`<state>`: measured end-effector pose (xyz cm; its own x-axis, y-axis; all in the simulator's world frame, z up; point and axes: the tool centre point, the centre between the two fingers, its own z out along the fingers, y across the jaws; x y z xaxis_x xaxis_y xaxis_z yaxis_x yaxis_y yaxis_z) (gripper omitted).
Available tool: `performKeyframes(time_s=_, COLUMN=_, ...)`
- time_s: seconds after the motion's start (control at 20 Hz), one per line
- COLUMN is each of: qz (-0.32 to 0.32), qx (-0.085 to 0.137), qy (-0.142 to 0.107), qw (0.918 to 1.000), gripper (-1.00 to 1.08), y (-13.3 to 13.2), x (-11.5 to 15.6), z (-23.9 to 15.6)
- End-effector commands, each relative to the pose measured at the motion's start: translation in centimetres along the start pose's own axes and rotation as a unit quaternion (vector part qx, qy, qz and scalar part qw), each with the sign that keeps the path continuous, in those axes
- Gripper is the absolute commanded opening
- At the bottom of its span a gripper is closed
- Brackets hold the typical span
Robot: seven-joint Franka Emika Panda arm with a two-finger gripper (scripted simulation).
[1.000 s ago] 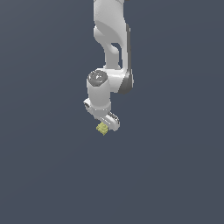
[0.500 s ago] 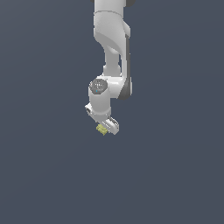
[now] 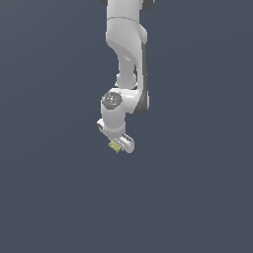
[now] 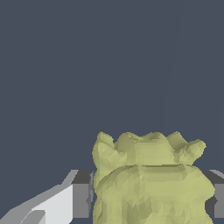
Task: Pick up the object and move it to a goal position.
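The object (image 3: 115, 146) is a tiny yellow-green blocky piece, seen just under the white gripper (image 3: 117, 145) in the exterior view. The gripper hangs from the white arm near the middle of that view and is open around the object, which is partly hidden by the hand. In the wrist view the object (image 4: 151, 183) fills the space between the two grey fingers (image 4: 82, 194), lumpy and yellow-green, with a finger at each side.
A plain dark grey-blue ground (image 3: 59, 197) surrounds the arm on all sides. The white arm links (image 3: 127, 59) rise to the upper edge of the exterior view. No other objects show.
The arm has come down a little around the object. The object is not yet gripped.
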<state>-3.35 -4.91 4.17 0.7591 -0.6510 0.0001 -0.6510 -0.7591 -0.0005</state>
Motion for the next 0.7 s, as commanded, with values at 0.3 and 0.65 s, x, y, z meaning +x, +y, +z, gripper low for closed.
performKeyframes(time_s=0.3, qz=0.000, qx=0.000, qy=0.000, qw=1.0000, gripper=-1.00, y=0.0, x=0.0, z=0.0)
performKeyframes(time_s=0.65, qz=0.000, qx=0.000, qy=0.000, qw=1.0000, gripper=-1.00, y=-1.1, x=0.6, z=-0.3)
